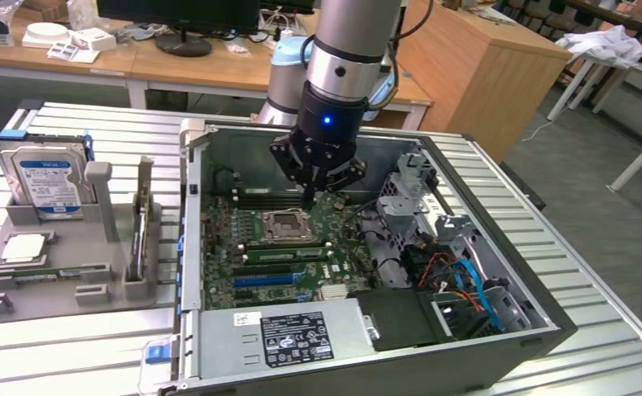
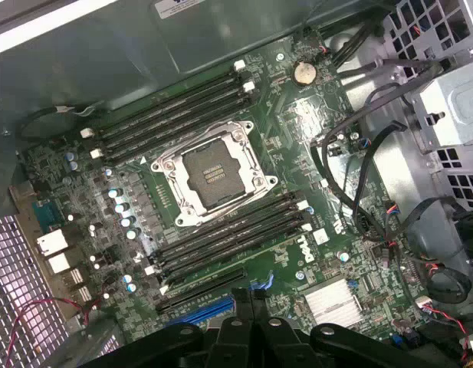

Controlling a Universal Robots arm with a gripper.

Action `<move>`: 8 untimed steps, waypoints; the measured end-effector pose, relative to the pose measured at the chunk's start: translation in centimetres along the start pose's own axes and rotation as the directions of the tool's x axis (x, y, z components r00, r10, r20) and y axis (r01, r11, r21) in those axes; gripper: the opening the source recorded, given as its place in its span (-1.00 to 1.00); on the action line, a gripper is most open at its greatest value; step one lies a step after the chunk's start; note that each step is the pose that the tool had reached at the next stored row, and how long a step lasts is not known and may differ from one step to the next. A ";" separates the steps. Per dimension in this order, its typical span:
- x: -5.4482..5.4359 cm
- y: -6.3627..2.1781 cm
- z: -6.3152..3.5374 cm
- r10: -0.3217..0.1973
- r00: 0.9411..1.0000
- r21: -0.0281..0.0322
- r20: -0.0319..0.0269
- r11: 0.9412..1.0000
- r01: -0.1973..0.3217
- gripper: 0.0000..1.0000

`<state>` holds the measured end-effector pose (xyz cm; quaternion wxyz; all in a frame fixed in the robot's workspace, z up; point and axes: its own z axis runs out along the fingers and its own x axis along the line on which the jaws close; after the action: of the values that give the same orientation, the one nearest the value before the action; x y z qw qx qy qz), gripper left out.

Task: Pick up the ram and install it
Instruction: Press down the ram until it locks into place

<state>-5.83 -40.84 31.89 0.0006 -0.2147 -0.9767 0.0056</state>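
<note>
Standing ram [image 1: 143, 219] well apart from fingers [image 1: 308, 195]

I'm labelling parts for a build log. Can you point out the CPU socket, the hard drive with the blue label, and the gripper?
CPU socket [image 2: 214, 173]: wrist view, on its dark centre.
Hard drive [image 1: 43, 177]: exterior view, on its blue label.
Gripper [image 1: 310, 198]: exterior view, at its tip above the motherboard.

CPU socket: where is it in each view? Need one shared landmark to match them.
Exterior view: the CPU socket sits mid-motherboard inside the open case, just below the gripper.
Wrist view: the CPU socket is near the picture's centre, its silver frame set between two banks of black memory slots.
Shared landmark: the bank of memory slots beside the socket.
</note>
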 end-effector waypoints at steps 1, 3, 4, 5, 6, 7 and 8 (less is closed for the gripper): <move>0.0 0.00 0.00 0.000 1.000 0.000 0.000 1.000 0.000 -0.79; 0.0 0.00 0.00 0.000 1.000 0.000 0.000 1.000 0.000 -0.79; 0.0 0.00 0.00 0.000 1.000 0.000 0.000 1.000 0.000 -0.79; 0.0 0.00 0.00 0.000 1.000 0.000 0.000 1.000 0.000 -0.79; 0.0 0.00 0.00 0.000 1.000 0.000 0.000 1.000 0.000 -0.79; 0.0 0.00 0.00 0.000 1.000 0.000 0.000 1.000 0.000 -0.79; 0.0 0.00 0.00 0.000 1.000 0.000 0.000 1.000 0.000 -0.79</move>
<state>-5.83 -40.84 31.89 0.0006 -0.2147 -0.9767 0.0056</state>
